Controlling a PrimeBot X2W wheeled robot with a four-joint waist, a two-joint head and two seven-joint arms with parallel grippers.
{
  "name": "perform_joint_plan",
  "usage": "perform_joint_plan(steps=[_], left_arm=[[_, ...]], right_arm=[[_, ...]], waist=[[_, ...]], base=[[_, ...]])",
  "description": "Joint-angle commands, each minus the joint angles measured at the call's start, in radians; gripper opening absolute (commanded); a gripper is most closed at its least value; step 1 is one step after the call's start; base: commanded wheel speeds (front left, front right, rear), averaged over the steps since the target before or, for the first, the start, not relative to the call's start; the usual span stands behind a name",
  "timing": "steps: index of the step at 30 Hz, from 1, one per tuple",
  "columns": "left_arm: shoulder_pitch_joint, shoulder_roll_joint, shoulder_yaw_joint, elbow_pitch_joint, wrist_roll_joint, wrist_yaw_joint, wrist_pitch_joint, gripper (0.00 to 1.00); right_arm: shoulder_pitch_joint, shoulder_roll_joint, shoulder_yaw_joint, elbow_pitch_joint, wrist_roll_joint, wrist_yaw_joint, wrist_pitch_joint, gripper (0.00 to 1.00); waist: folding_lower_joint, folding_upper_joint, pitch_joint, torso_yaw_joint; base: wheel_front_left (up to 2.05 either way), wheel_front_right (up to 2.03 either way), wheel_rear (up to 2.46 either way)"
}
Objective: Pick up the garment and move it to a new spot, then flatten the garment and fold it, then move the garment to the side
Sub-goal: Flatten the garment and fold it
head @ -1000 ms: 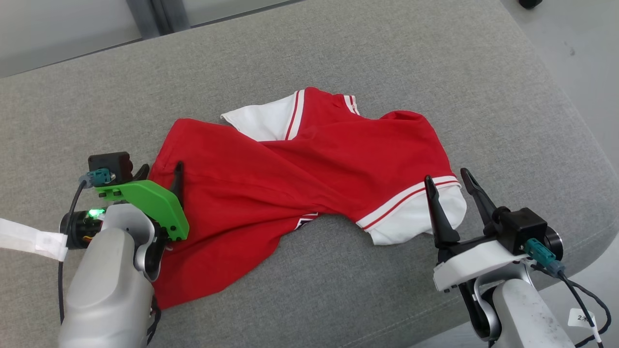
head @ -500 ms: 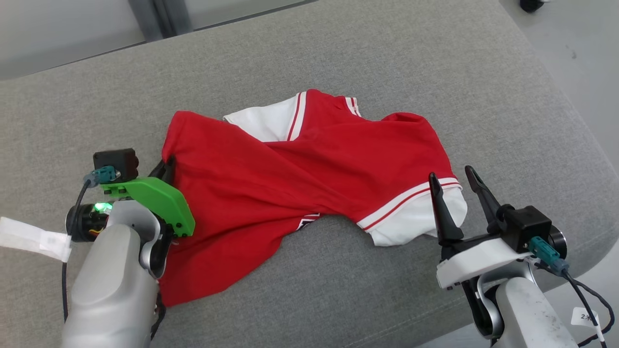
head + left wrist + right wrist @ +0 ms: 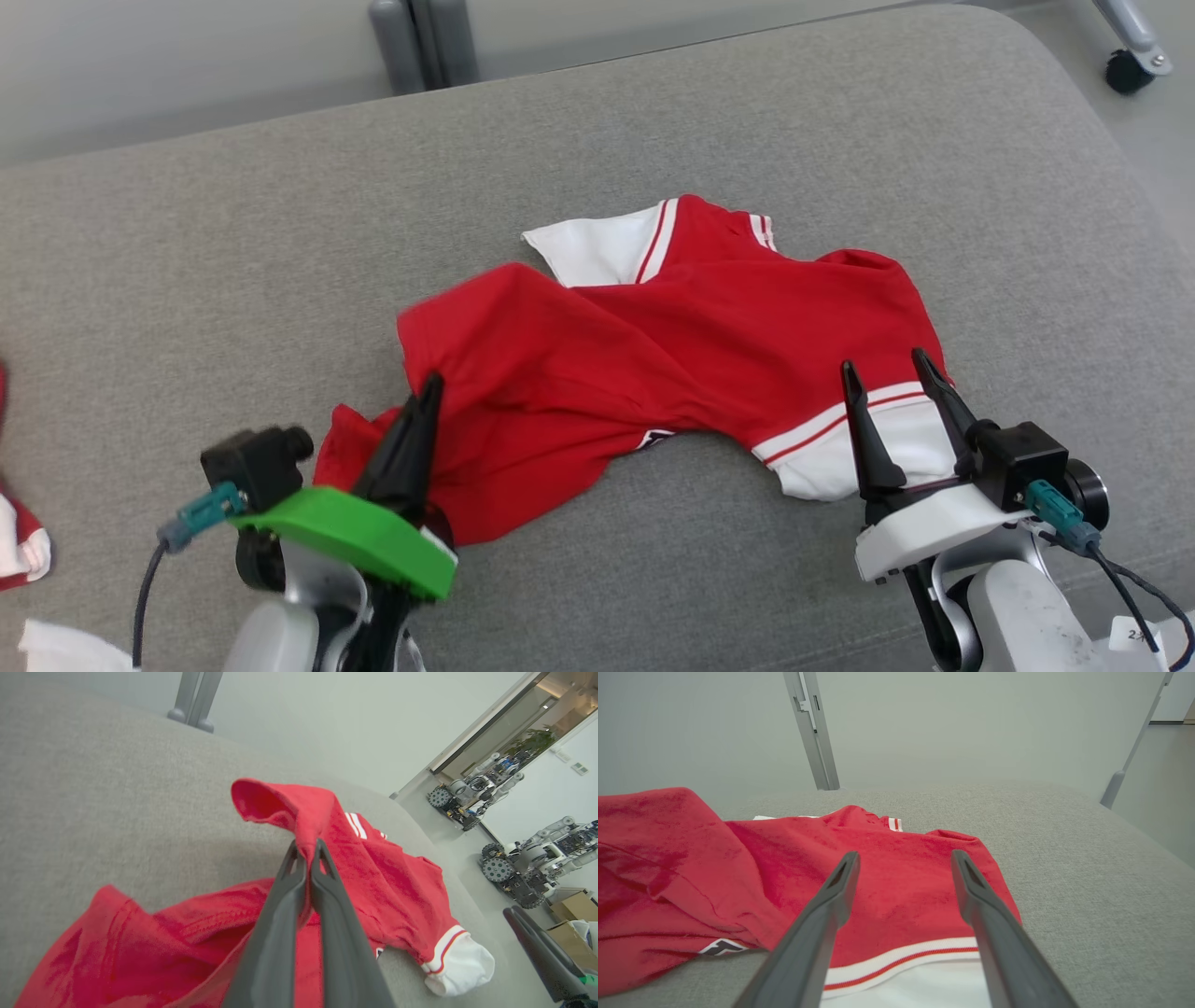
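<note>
Nearest, lower left: left tool (image 3: 425, 392) pinched fully shut on a fold of the red shirt (image 3: 653, 355), holding that edge up off the grey cushion (image 3: 233, 280), with the rest lying rumpled mid-cushion. Lower right: right tool (image 3: 884, 366) wide open, gripping nothing, hovering just over the white sleeve (image 3: 840, 457). Looks like the pick-up-and-move step, so: drop the right one onto the sleeve and close it before hauling anything, lift both ends evenly, and avoid dragging or twisting the cloth more. Then set down with enough slack to spread flat. Worth watching that thin pinch on the left, could slip under the weight. Containers: just a cardboard box (image 3: 572, 905) way off beyond the cushion, contents too small to tell.
</note>
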Motion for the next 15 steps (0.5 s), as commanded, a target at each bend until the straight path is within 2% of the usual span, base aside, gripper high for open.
perform_joint_plan(steps=[1,7,12,13,14,15], left_arm=[[0.065,0.010,-0.007,-0.053,-0.023,0.007,0.029,0.00],[0.284,0.037,-0.058,-0.220,-0.050,0.069,0.155,0.00],[0.342,0.054,-0.090,-0.205,-0.020,0.101,0.194,0.01],[0.343,0.056,-0.095,-0.189,-0.014,0.104,0.199,0.11],[0.339,0.059,-0.100,-0.170,0.002,0.110,0.195,0.65],[0.331,0.060,-0.096,-0.154,0.013,0.118,0.185,1.00]], right_arm=[[0.015,-0.002,-0.003,-0.004,-0.006,-0.001,0.003,1.00],[0.018,-0.002,-0.006,-0.013,-0.012,-0.001,0.014,1.00],[0.018,-0.002,-0.001,-0.016,-0.011,-0.001,0.021,1.00],[0.018,-0.002,0.001,-0.016,-0.010,-0.001,0.023,1.00],[0.017,-0.002,0.004,-0.016,-0.008,-0.001,0.023,1.00],[0.016,-0.002,0.005,-0.016,-0.007,-0.001,0.025,1.00]], waist=[[0.0000,0.0000,-0.028,0.055],[0.0000,0.0000,-0.039,0.113],[0.0000,0.0000,-0.042,0.145],[0.0000,0.0000,-0.043,0.148],[0.0000,0.0000,-0.043,0.151],[0.0000,0.0000,-0.043,0.152]], base=[[0.00,0.00,0.00],[0.00,0.00,0.00],[0.00,0.00,0.00],[0.00,0.00,0.00],[0.00,0.00,0.00],[0.00,0.00,0.00]])
